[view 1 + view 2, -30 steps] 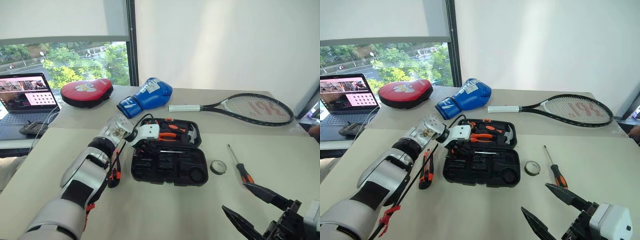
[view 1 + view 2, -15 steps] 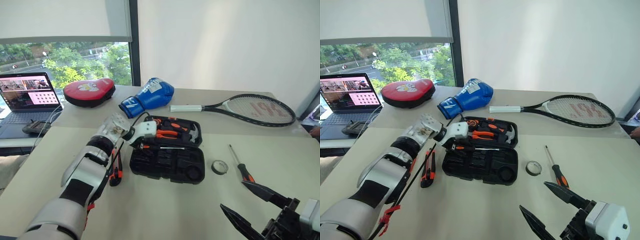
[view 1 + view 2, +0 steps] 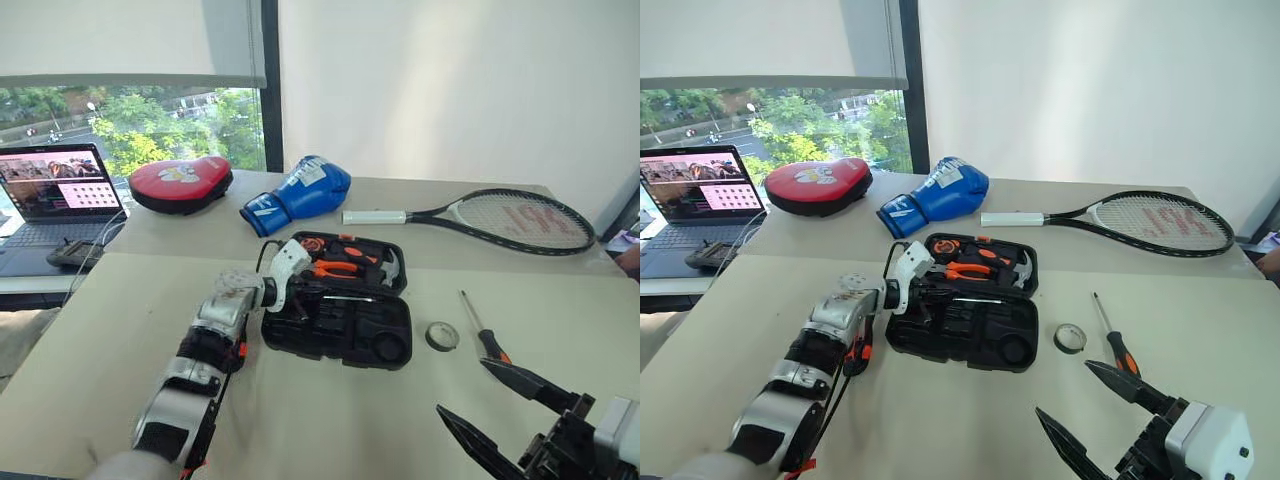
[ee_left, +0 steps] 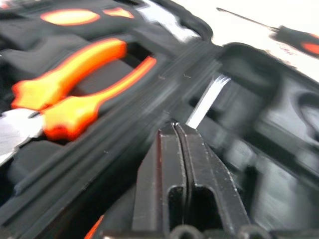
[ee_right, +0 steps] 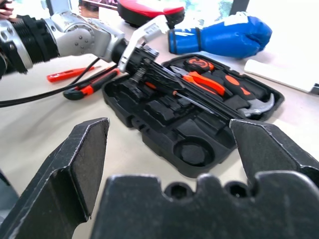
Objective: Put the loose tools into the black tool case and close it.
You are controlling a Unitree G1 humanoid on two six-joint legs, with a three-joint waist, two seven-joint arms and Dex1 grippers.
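Your left hand (image 4: pixel 175 130) sits over the open black tool case (image 3: pixel 970 335) near the middle of the counter (image 3: pixel 940 420), its two black fingers (image 4: pixel 164 174) pressed together and empty. Their tips lie at the ridge between the two halves of the case, just beside the bright metal shaft of a screwdriver (image 4: pixel 204 102) lying in the nearer half, alongside that ridge. The half of the case toward the counter's far edge holds orange-handled pliers (image 3: pixel 335 268) and a hammer head (image 5: pixel 261 107). The nearer half shows moulded slots and a round recess (image 5: pixel 194 152).

Your right hand (image 5: pixel 169 164) hangs above the counter's near right corner with its fingers (image 5: pixel 82 164) spread wide, nothing between them.

An orange-black utility knife (image 5: pixel 89 84) and a slim orange tester screwdriver (image 5: pixel 67 74) lie on the counter beside the left end of the case, under your left forearm. A small tape roll (image 3: pixel 1069 337) rests just beside the case's right end. A black-and-orange handled screwdriver (image 3: pixel 1114 342) lies a little further toward the right edge.

Along the far edge lie a red-black punch pad (image 3: pixel 180 184), a blue boxing glove (image 3: pixel 298 192) and a tennis racket (image 3: pixel 490 217). An open laptop (image 3: pixel 55 195) stands on a lower surface beyond the left edge.
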